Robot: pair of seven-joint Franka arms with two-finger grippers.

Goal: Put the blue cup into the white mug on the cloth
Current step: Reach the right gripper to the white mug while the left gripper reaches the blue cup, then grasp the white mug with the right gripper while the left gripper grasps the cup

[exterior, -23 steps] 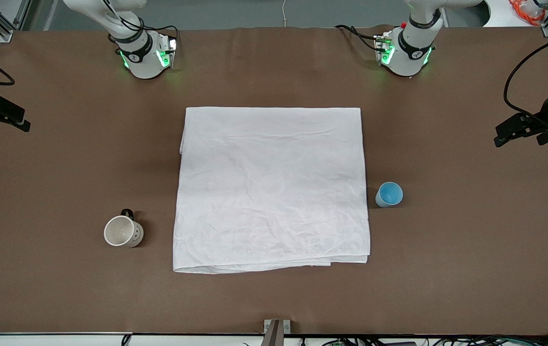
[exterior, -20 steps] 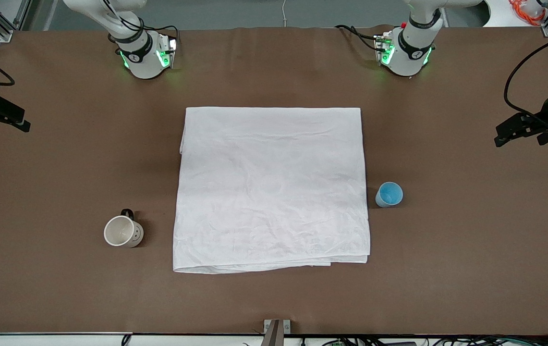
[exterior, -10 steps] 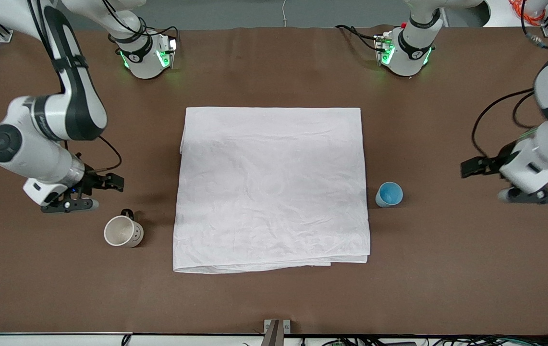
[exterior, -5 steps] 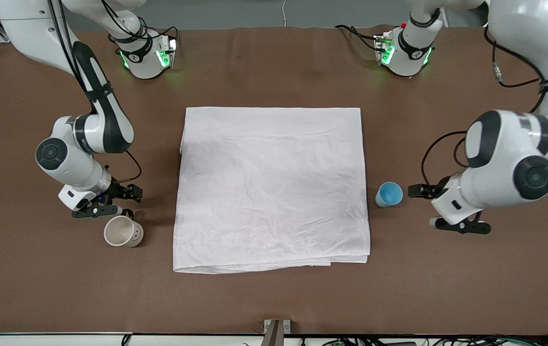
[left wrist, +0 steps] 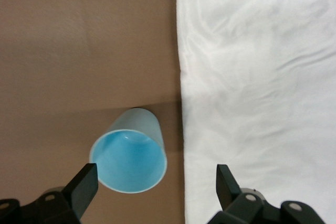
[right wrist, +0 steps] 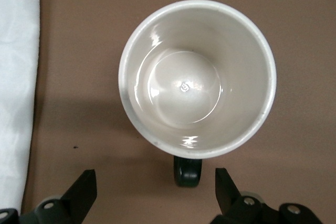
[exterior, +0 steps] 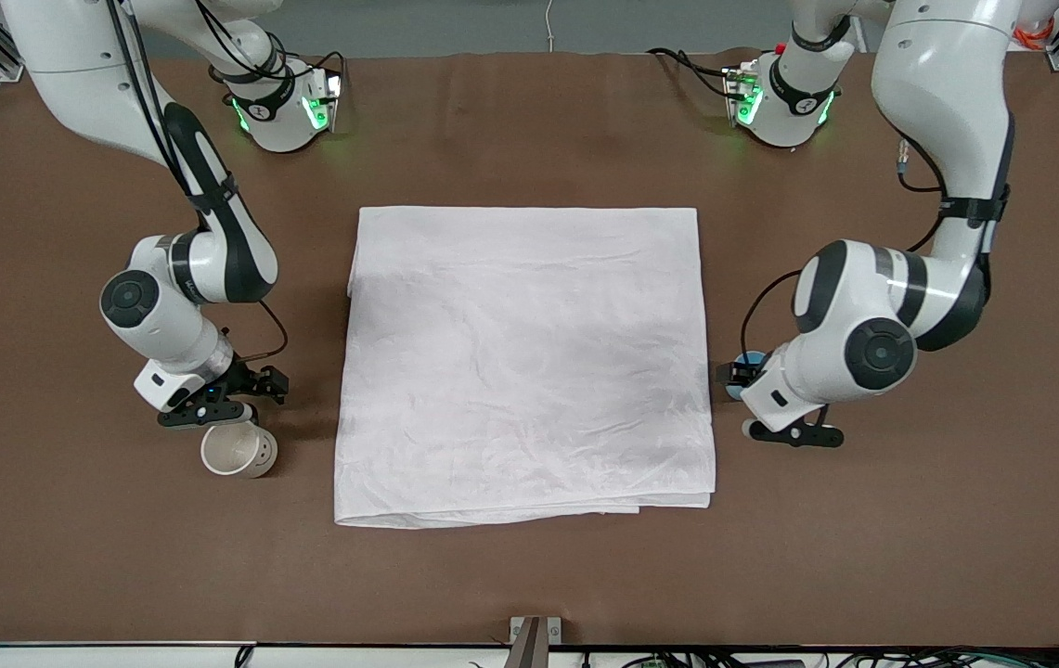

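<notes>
The blue cup (left wrist: pixel 128 158) stands upright on the brown table beside the edge of the white cloth (exterior: pixel 524 362) toward the left arm's end. In the front view my left arm hides most of the cup (exterior: pixel 749 358). My left gripper (left wrist: pixel 155 187) is open just above the cup; one finger hangs past its rim, the other over the cloth's edge (left wrist: pixel 257 93). The white mug (exterior: pixel 238 450) stands upright on the table off the cloth, toward the right arm's end. My right gripper (right wrist: pixel 155 190) is open above its dark handle (right wrist: pixel 187 171), apart from the mug (right wrist: pixel 197 77).
Both arm bases stand at the table's edge farthest from the front camera. The brown table (exterior: pixel 529 575) surrounds the cloth on all sides. A strip of the cloth (right wrist: pixel 16 77) shows in the right wrist view.
Both arms have swung in from the table's ends and come down: the left gripper over the blue cup, the right gripper over the mug's handle. Cup, mug and cloth have not moved.
</notes>
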